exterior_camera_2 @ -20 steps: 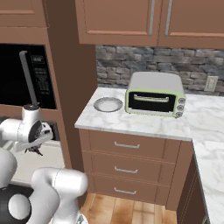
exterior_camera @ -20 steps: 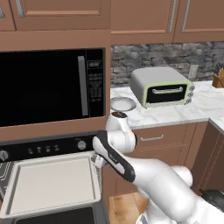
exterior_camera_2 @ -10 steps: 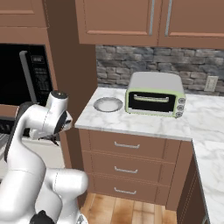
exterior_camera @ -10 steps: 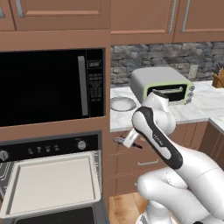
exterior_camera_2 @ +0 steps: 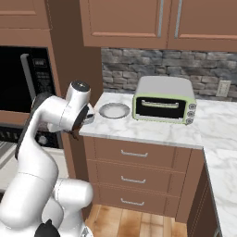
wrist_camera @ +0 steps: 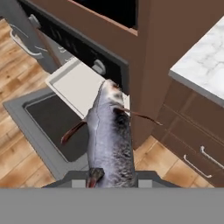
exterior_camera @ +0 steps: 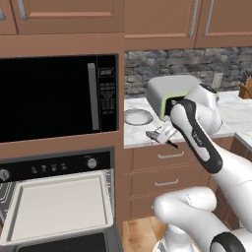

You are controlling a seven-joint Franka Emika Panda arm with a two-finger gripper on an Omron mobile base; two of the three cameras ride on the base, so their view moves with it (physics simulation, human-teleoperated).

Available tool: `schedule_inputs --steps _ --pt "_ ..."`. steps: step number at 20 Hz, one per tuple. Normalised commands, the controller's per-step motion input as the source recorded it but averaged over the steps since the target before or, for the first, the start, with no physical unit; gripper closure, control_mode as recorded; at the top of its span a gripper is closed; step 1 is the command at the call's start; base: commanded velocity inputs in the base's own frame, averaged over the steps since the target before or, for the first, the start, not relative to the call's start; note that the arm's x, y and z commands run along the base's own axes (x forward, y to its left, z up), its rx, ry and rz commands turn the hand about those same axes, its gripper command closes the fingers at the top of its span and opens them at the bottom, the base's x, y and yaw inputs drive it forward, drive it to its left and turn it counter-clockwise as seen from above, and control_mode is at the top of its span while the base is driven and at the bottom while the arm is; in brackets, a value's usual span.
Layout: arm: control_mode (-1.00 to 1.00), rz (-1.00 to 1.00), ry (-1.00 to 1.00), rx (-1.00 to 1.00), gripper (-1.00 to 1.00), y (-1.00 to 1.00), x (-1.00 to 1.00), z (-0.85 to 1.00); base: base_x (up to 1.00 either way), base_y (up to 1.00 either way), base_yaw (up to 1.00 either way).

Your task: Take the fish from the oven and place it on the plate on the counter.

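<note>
1. The white arm's two-finger gripper (exterior_camera: 158, 136) grips a slender grey-black fish (wrist_camera: 109, 144), its fingers standing apart around its body.
2. The fish hangs in the air just off the front edge of the white grey-veined marble counter (exterior_camera_2: 152, 129).
3. On that counter, near its left end, sits a small round grey-white plate (exterior_camera_2: 114, 110), beside a grey-green toaster oven (exterior_camera_2: 164, 101).
4. Left of and below the counter, the wide black oven (exterior_camera: 54, 167) stands open, its pale tray (exterior_camera: 56, 206) pulled out.

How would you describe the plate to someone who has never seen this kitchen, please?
Find the white marble counter beneath the stone backsplash. Near its left end, beside the grey-green toaster oven, lies the plate: small, round, shallow and grey-white, the only flat dish there.
</note>
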Motion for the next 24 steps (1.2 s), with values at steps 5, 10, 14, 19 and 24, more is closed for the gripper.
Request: schedule_inputs --steps 5,10,14,19,24 --pt "-1.0 -0.13 0.0 -0.05 1.0 -0.21 0.7 0.13 0.0 0.0 0.0" --pt "-1.0 -0.05 0.0 -0.06 1.0 0.0 0.96 -0.02 0.0 0.0 0.0" --pt "-1.0 0.0 -0.01 0.0 1.0 -0.06 0.84 -0.24 0.0 0.0 0.0" --pt "-1.0 0.0 -0.03 0.0 1.0 -0.06 0.76 -0.4 0.0 0.0 0.0" --pt "-1.0 -0.03 0.0 -0.04 1.0 0.01 0.62 -0.56 0.0 0.0 0.0"
